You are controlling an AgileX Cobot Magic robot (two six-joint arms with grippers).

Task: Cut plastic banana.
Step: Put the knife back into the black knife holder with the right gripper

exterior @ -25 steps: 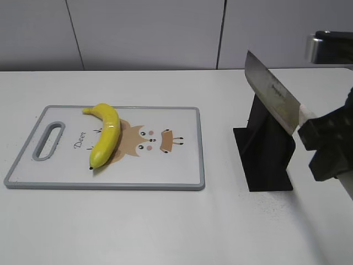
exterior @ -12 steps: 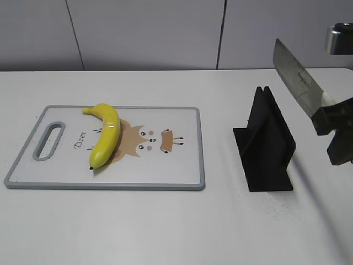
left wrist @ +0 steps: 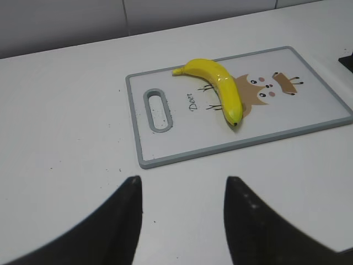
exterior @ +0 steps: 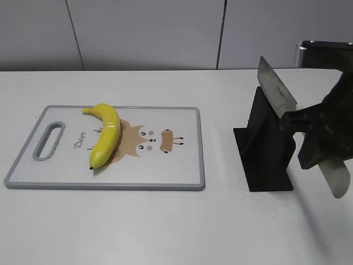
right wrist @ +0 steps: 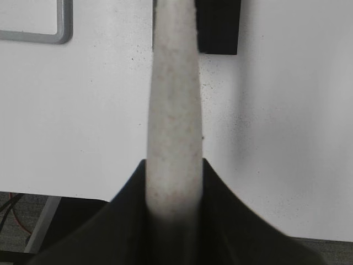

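Note:
The plastic banana (exterior: 106, 134) lies on the left half of the white cutting board (exterior: 182, 165), across its deer drawing; both also show in the left wrist view, banana (left wrist: 218, 88) and board (left wrist: 309, 110). My right gripper (exterior: 300, 132) is shut on a knife's white handle (right wrist: 174, 110). It holds the knife in the air over the black stand (exterior: 267, 149), the steel blade (exterior: 276, 91) slanting up to the left. My left gripper (left wrist: 182, 185) is open and empty, above bare table in front of the board's handle end. It is out of the exterior view.
The black knife stand sits on the white table to the right of the board; its edge shows in the right wrist view (right wrist: 218, 25), with a board corner (right wrist: 33, 33). A grey wall runs behind the table. The table's near edge shows under the right wrist.
My right gripper swung right with the knife, then came back left over the stand. The handle end now points down and to the right. Banana and board have not moved.

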